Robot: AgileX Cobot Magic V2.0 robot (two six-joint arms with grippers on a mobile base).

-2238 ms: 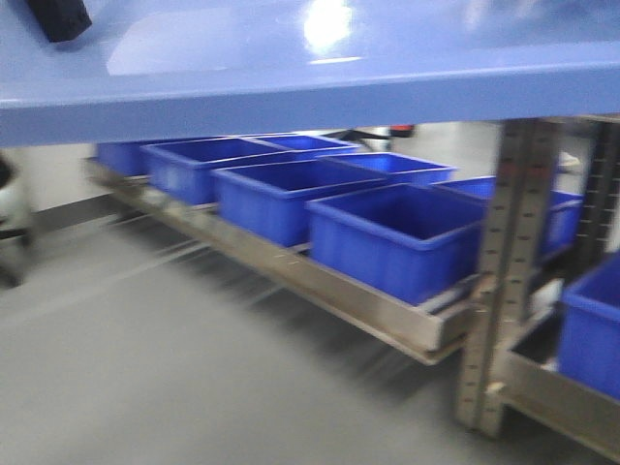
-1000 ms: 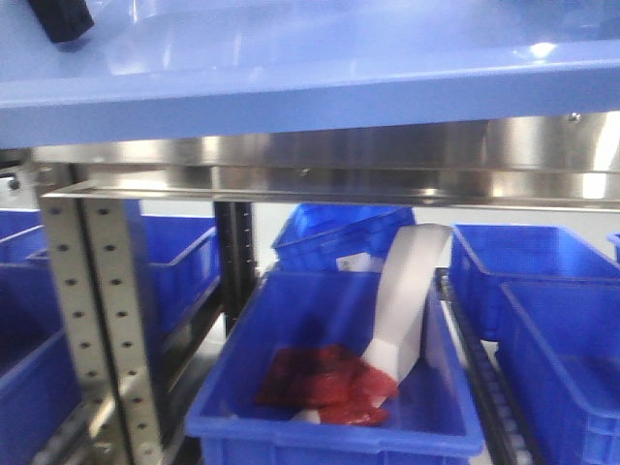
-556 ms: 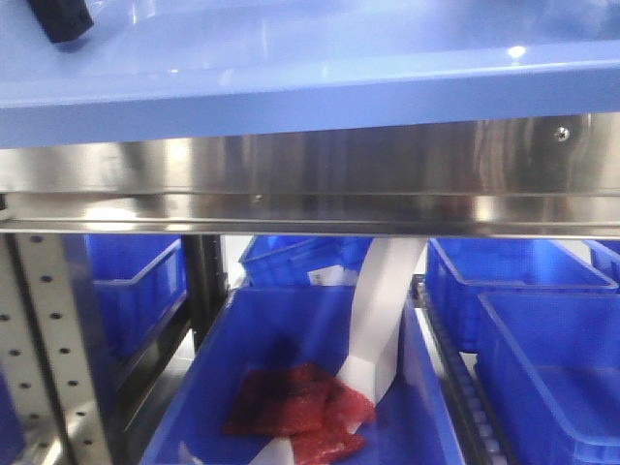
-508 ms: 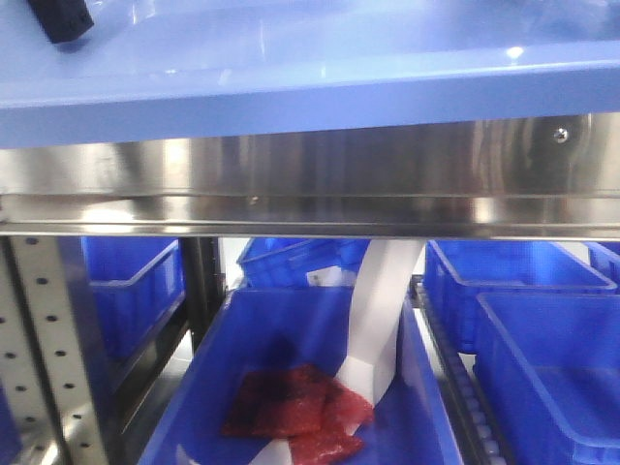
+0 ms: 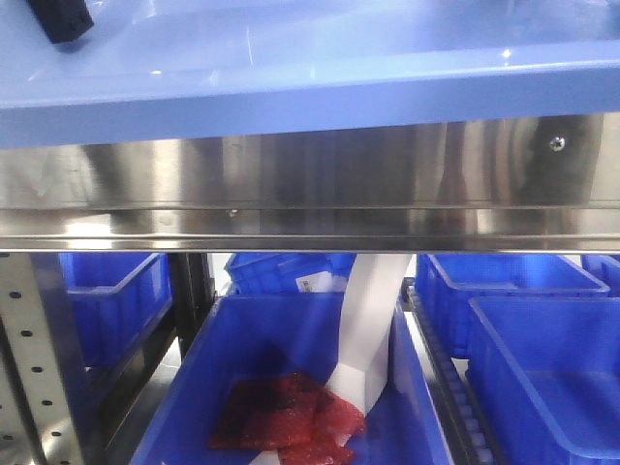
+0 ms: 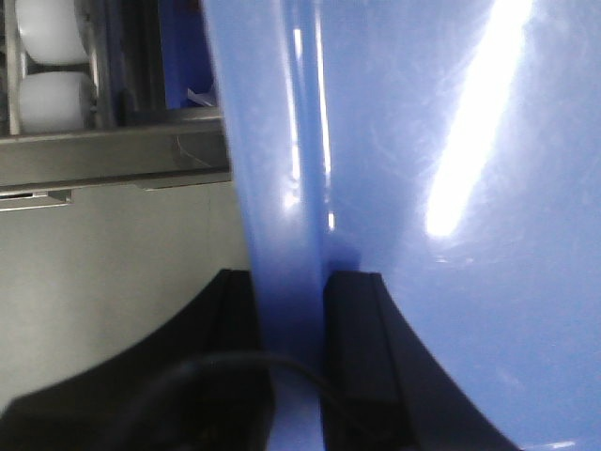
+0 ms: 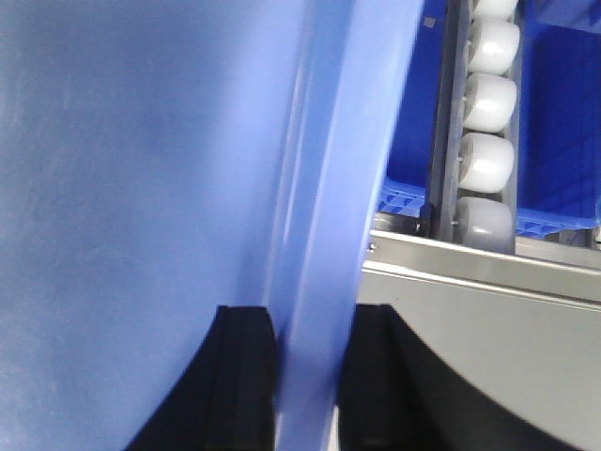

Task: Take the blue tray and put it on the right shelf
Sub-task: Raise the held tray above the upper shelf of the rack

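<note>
The blue tray [image 5: 291,92] fills the whole top of the front view. It is glossy, with ceiling lights glaring off it, and its near edge runs as a flat band from left to right. Directly under that band is the wide stainless front rail of the right shelf [image 5: 310,184]. Whether the tray touches the rail cannot be told.

The only label in sight is a small white one [image 5: 312,283] on a far bin, and its print is too small to read.

In the left wrist view, the left gripper [image 6: 293,324] has its two black fingers [image 6: 362,329] closed narrowly on the tray's rolled rim, one on each side. In the right wrist view, the right gripper [image 7: 315,371] pinches the opposite rim in the same way, with a finger pressed to each face of the tray wall.

A perforated grey upright [image 5: 29,358] stands at the left, below the rail. Under the rail, a deep dark-blue bin [image 5: 291,325] sits in the middle. It holds a red crinkled packet [image 5: 281,418] and a white strip [image 5: 368,320] that leans up from the packet towards the far wall. More blue bins [image 5: 542,329] stand to the right and left. White rollers [image 7: 490,103] run along the shelf track beside the tray in both wrist views.
</note>
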